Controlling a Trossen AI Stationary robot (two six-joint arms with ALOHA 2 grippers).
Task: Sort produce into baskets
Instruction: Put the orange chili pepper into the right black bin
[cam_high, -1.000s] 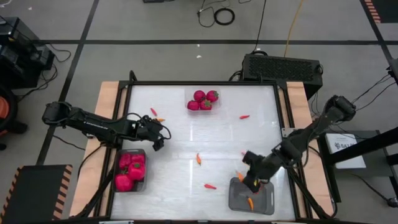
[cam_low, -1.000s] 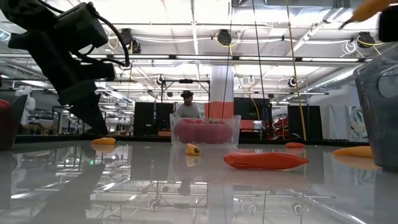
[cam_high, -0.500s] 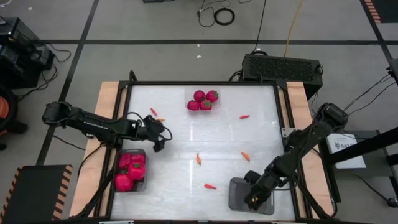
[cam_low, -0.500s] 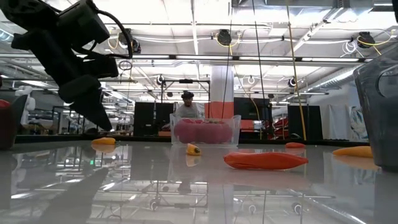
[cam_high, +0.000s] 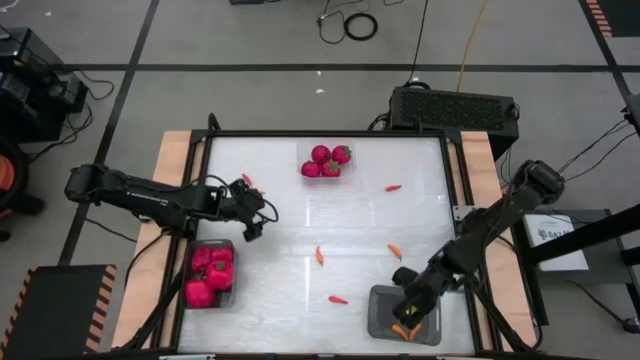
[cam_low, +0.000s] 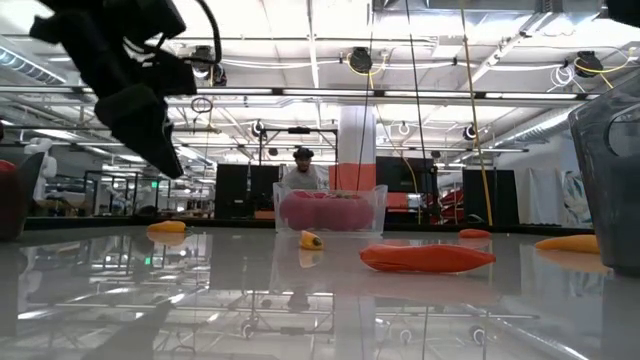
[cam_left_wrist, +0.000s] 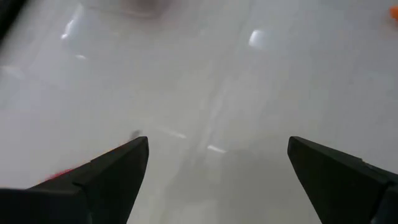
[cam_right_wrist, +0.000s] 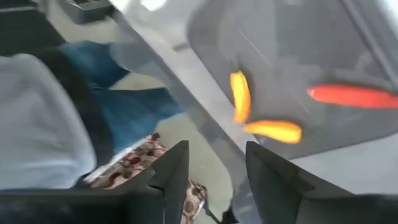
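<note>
My right gripper (cam_high: 408, 306) hovers open over the grey basket (cam_high: 380, 318) near the table's front right. In the right wrist view nothing is between its fingers (cam_right_wrist: 216, 149), and two orange pieces (cam_right_wrist: 239, 93) and a red one (cam_right_wrist: 351, 95) lie in that basket. My left gripper (cam_high: 252, 230) hangs open above bare table at the left (cam_left_wrist: 217, 162). A second grey basket (cam_high: 232, 262) holds magenta produce (cam_high: 208, 276). A clear tray (cam_high: 350, 172) at the far middle holds round red pieces (cam_high: 322, 156).
Loose small pieces lie on the white tabletop: red ones (cam_high: 247, 180), (cam_high: 393, 187), (cam_high: 339, 299) and orange ones (cam_high: 319, 255), (cam_high: 394, 251). A black box with a perforated top (cam_high: 455, 105) stands beyond the far right corner. The table's middle is otherwise bare.
My right gripper has gone toward the table's near edge and down over the grey basket, rolling as it went. The orange piece at its fingers a second ago is no longer there. My left gripper has risen above the table.
</note>
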